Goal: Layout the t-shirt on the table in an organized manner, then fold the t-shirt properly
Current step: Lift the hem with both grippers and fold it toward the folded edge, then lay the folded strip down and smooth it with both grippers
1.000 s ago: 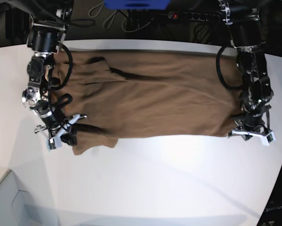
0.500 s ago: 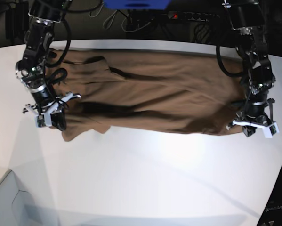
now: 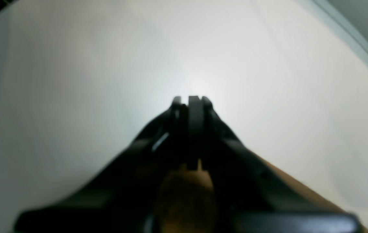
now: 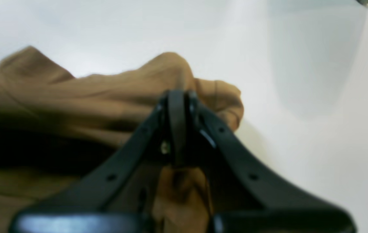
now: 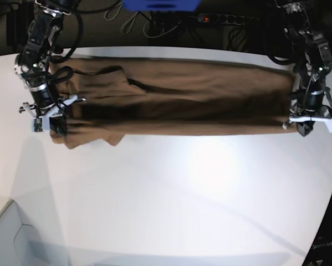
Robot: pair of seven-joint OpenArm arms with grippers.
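Note:
The tan-brown t-shirt (image 5: 177, 102) lies stretched in a long band across the far part of the white table (image 5: 182, 210). My left gripper (image 5: 308, 128) is at the shirt's right end, shut on its near corner. In the left wrist view the fingers (image 3: 194, 106) are closed and tan cloth (image 3: 184, 194) shows between their bases. My right gripper (image 5: 55, 126) is at the shirt's left end. In the right wrist view it (image 4: 177, 97) is shut on a bunched fold of the t-shirt (image 4: 74, 97), lifted slightly off the table.
A pale grey box corner (image 5: 10, 238) sits at the near left. A power strip (image 5: 226, 18) and cables lie behind the table's far edge. The table's curved edge (image 5: 326, 210) runs down the right side.
Both grippers have moved toward the far edge with the shirt's near edge in them. The shirt has folded over itself and now forms a narrower band.

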